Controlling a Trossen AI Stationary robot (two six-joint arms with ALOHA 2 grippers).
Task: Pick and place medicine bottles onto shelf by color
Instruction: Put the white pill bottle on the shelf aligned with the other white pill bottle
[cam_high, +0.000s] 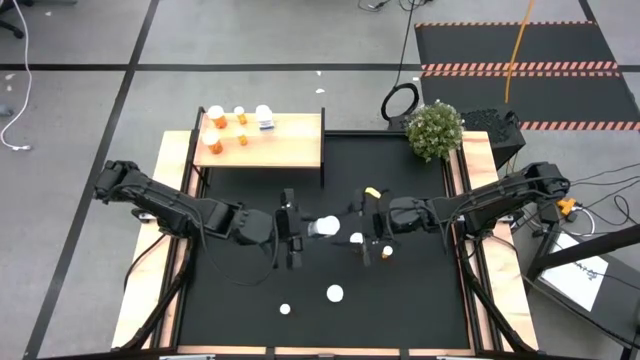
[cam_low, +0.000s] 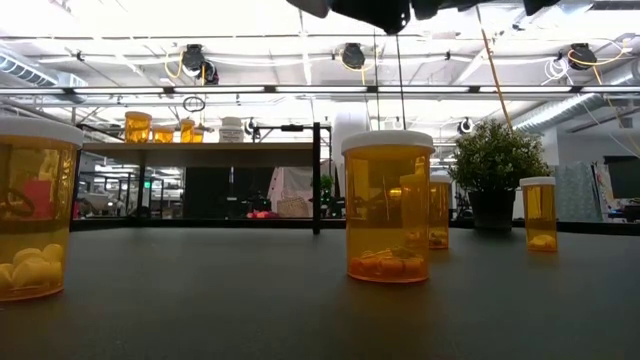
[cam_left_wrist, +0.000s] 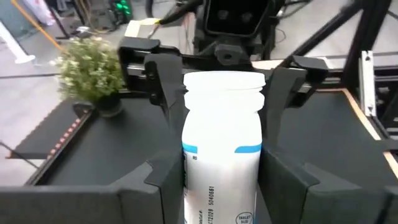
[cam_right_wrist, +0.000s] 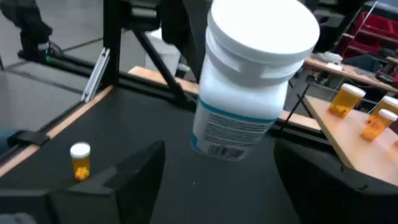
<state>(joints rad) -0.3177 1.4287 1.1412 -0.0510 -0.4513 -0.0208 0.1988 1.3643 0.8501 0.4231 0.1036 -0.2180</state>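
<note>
- Left claw (cam_high: 296, 232) grips a white bottle (cam_left_wrist: 222, 149) with a blue-banded label, fingers (cam_left_wrist: 163, 186) clamped on both its sides, held off the counter (cam_high: 400, 300).
- Right claw (cam_high: 372, 230) faces it, fingers (cam_right_wrist: 134, 180) spread wide and clear of the bottle hanging between them.
- Shelf (cam_high: 290, 150) sits well beyond both claws, carrying orange bottles (cam_high: 216, 118).
- More orange bottles (cam_low: 387, 206) stand on the counter below.

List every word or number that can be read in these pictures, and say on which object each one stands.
"S040681", printed along the side of the white bottle, held between the left gripper jaws.
A string before it, perhaps "MT2029": too blurred to be sure.
Small round mark at the bottle's bottom: unreadable.
Label and barcode in the right wrist view: too blurred.
Orange bottles: no readable text.
</note>
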